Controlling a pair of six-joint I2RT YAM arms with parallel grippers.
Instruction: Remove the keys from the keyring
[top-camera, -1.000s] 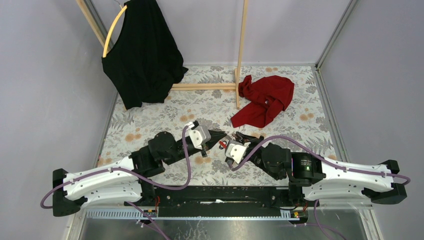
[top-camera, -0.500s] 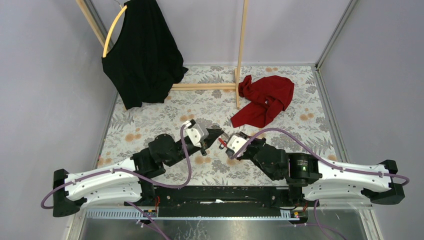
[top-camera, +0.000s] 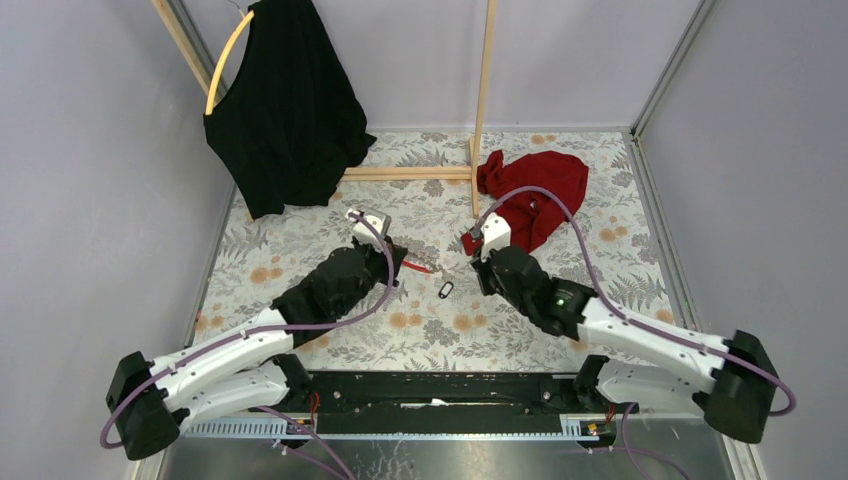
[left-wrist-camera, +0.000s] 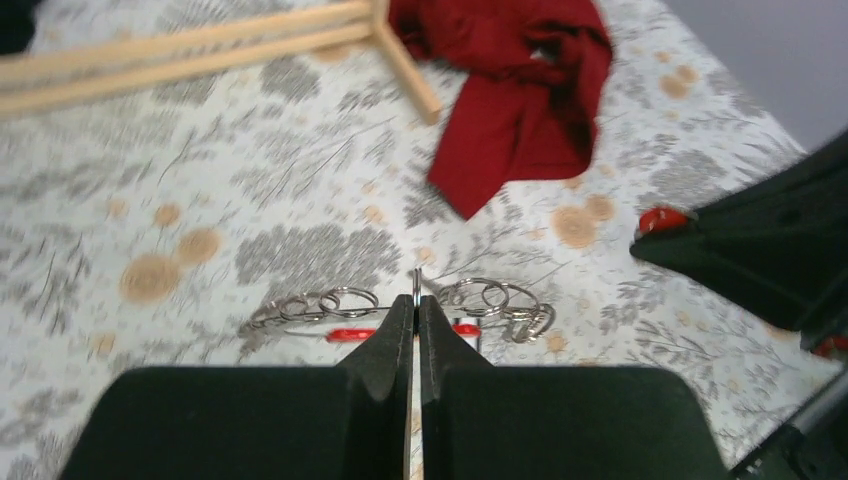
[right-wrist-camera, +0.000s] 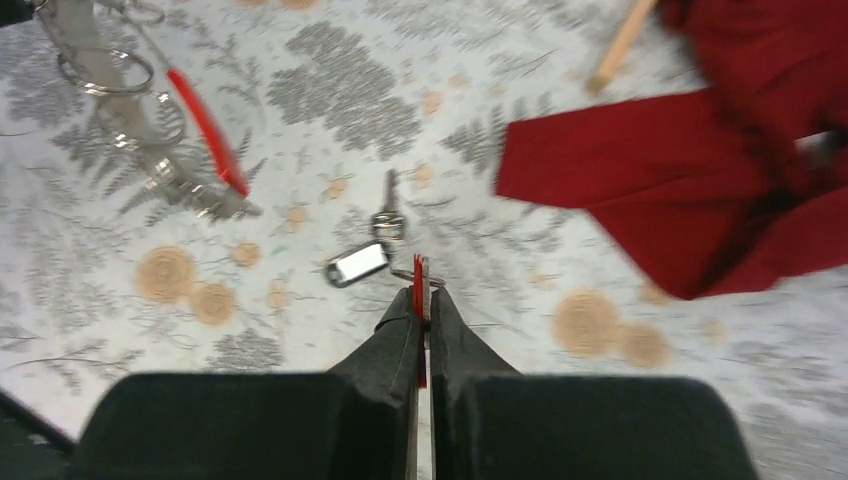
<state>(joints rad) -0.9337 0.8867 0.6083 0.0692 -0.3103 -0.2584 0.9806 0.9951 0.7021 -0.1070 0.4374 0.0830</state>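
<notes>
Black-headed key (right-wrist-camera: 357, 264) lies on worktop (right-wrist-camera: 600, 330). Left of it, my left claw (left-wrist-camera: 416, 300) clamps the keyring (right-wrist-camera: 205, 125); right of it, right claw (right-wrist-camera: 420, 298) pinches red-tagged key (right-wrist-camera: 418, 280)

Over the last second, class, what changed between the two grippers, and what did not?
They drew apart: the left gripper carried the keyring left, the right gripper pulled right with the red-tagged key pinched. The black-headed key now lies loose on the table between them. The red cloth, black garment and wooden rack stayed.
</notes>
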